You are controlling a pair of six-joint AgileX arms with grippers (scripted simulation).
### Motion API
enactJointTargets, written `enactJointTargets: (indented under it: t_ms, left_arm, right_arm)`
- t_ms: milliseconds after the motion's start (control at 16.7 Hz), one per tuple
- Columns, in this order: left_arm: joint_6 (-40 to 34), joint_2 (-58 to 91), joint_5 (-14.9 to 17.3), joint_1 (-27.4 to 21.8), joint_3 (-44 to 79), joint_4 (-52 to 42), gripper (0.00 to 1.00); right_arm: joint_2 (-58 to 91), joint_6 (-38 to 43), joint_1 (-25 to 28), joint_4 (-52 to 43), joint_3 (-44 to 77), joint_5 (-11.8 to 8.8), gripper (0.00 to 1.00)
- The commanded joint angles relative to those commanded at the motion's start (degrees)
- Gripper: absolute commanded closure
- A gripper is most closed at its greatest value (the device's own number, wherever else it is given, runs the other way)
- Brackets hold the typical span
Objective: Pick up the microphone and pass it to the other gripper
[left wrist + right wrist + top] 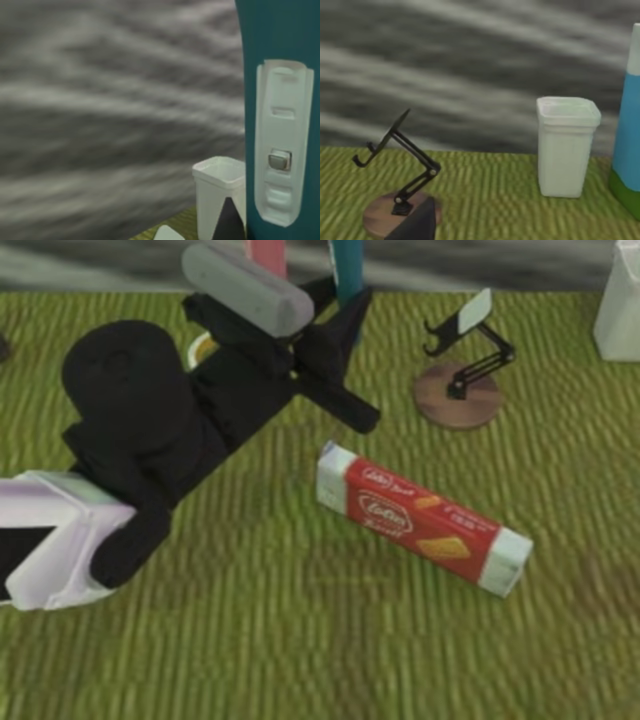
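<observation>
Green woven matting covers the desk (300, 640), where the left arm reaches toward the far edge and its left gripper (335, 335) has its fingers closed on the teal handle of the microphone (347, 270), held upright above the desk with its white switch (282, 145) facing the wrist camera. Smaller things lie clear: a red biscuit box (422, 518), a white bin (567, 145) and a phone stand (462, 370). For a clean handover I judge the mic should be carried steadily toward the middle, leaving free handle for the right gripper (415, 222), whose finger state I cannot tell.
</observation>
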Motion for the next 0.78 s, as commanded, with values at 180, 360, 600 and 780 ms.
enactJointTargets:
  t_ms: [180,360,600,780]
  left_arm:
    - [0.0,0.0,0.0,0.0,0.0,0.0,1.0]
    - [0.0,0.0,0.0,0.0,0.0,0.0,1.0]
    - [0.0,0.0,0.0,0.0,0.0,0.0,1.0]
    - [0.0,0.0,0.0,0.0,0.0,0.0,1.0]
  right_arm:
    - [9.3,-0.5,3.1,3.8,6.4,-4.8,0.0]
    - [23.1,-1.3,7.2,8.4,14.4,-10.9,0.0]
    - [43.7,-2.1,12.8,14.7,25.4,-19.5,0.0]
    - [56.0,-2.7,16.6,19.0,32.7,-25.2,0.0]
